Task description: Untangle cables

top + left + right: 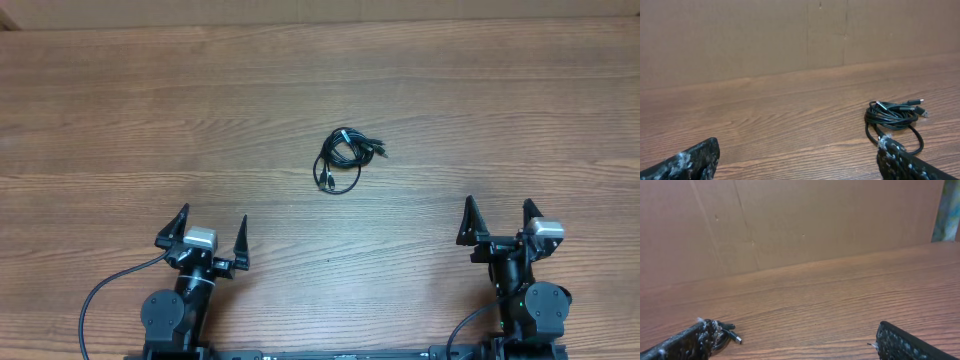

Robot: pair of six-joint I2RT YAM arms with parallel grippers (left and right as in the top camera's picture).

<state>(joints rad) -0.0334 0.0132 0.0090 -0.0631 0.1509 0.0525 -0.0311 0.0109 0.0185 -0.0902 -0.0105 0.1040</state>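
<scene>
The cables (343, 160) are thin black cords with small plug ends, coiled in one small tangled bundle at the middle of the wooden table. In the left wrist view the bundle (895, 120) lies ahead to the right, partly behind my right fingertip. In the right wrist view only a plug end (732, 336) shows beside my left fingertip. My left gripper (212, 237) is open and empty near the front left, well short of the bundle. My right gripper (498, 221) is open and empty near the front right.
The wooden table (150, 120) runs the full width. A brown cardboard wall (740, 35) stands along its far edge. Thicker black cords (100, 290) run from the arm bases at the front edge.
</scene>
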